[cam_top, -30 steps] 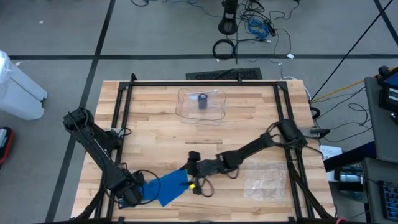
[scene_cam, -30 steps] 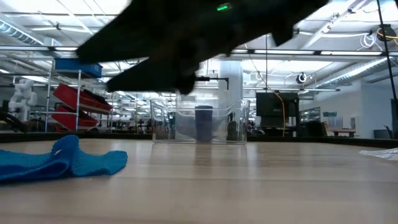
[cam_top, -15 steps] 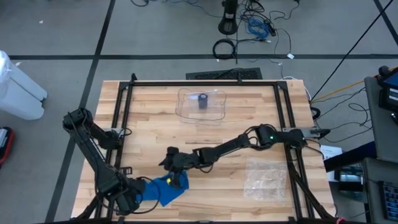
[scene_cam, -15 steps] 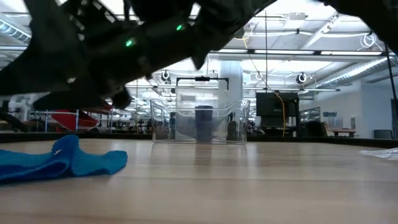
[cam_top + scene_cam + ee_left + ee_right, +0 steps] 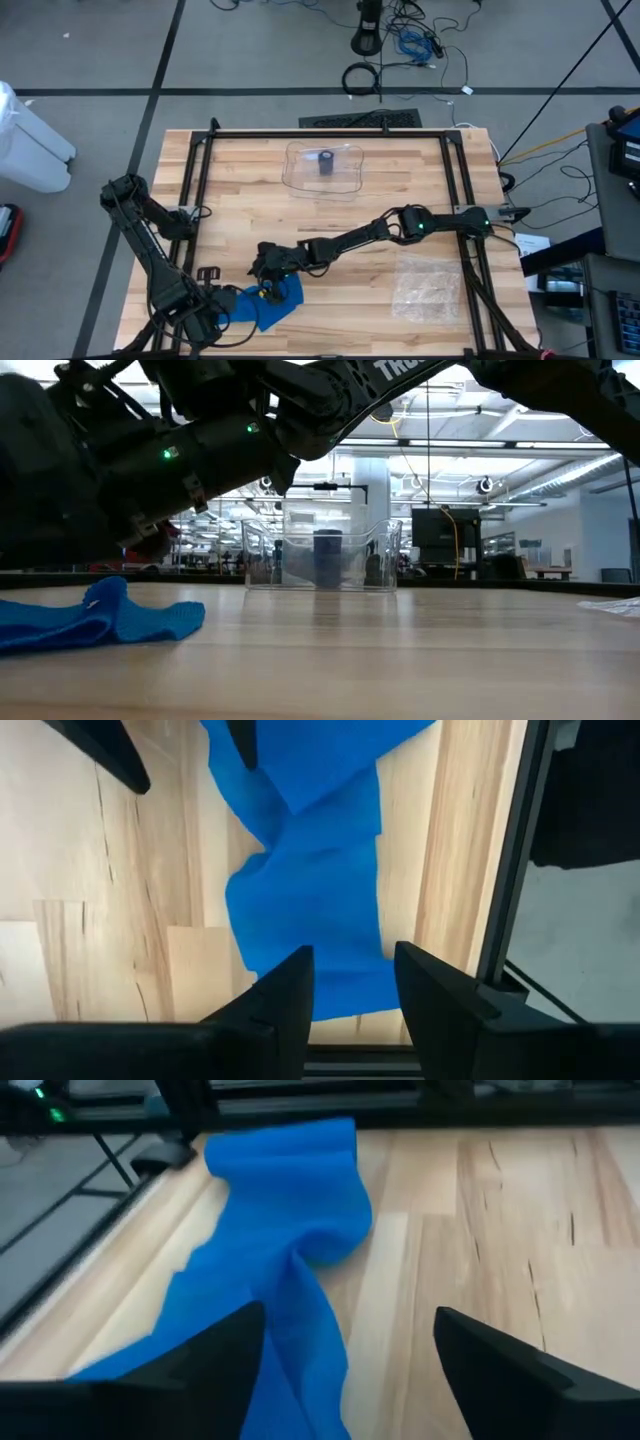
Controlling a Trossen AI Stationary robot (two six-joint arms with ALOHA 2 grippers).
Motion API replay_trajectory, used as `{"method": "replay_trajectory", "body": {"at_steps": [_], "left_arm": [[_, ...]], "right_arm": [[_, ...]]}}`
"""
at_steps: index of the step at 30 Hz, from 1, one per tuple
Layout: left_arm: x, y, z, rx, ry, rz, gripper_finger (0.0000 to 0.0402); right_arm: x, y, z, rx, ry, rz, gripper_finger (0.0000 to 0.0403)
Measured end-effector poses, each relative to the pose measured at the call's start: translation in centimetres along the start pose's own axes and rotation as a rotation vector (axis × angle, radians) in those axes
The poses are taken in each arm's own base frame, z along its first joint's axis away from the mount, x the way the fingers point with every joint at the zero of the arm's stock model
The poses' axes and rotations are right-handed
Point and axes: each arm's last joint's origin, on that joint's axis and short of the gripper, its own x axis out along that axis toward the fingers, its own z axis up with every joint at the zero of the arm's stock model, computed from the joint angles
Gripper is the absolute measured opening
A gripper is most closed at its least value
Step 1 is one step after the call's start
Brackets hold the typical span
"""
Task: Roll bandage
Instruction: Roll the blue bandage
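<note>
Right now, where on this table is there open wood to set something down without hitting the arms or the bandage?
Bare wood lies between the clear tray and the right arm, and left of the tray. The plastic bag takes the front right. It is crowded at the front left: blue bandage, left gripper and right gripper.

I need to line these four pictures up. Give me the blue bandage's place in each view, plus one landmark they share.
High view: blue bandage at the table's near edge, left of centre, under the right gripper.
Low view: far left, lying on the tabletop.
Left wrist view: centre, running up the picture.
Right wrist view: left half, crumpled.
Shared landmark: the wooden table.
</note>
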Motion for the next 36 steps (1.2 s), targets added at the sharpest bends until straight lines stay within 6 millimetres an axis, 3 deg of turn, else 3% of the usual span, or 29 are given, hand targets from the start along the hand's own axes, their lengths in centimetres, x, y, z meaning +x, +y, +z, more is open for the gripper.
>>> {"method": "replay_trajectory", "body": {"at_steps": [13,19,22,26,32,36], "left_arm": [[0.0,0.3,0.5,-0.028,-0.005,0.002,0.0147],[0.0,0.4,0.6,-0.033,-0.006,0.002,0.0147],[0.0,0.4,0.6,-0.033,-0.006,0.002,0.0147],[0.0,0.4,0.6,-0.032,-0.006,0.001,0.0147],[0.0,0.4,0.6,-0.032,-0.007,0.003,0.0147],[0.0,0.3,0.6,-0.032,-0.008,0.002,0.0147]], "right_arm": [[-0.1,-0.2,-1.7,-0.009,0.168,-0.023,0.0138],[-0.9,0.4,-2.2,-0.048,0.311,-0.04,0.0021],[-1.6,1.0,-2.0,-0.05,0.373,-0.036,0.001],[-3.4,2.7,-1.0,-0.09,0.47,-0.093,0.0001],[-8.4,5.4,0.7,-0.184,0.72,-0.287,0.0],[-11.7,7.7,0.2,-0.245,0.957,-0.337,0.0]]}}
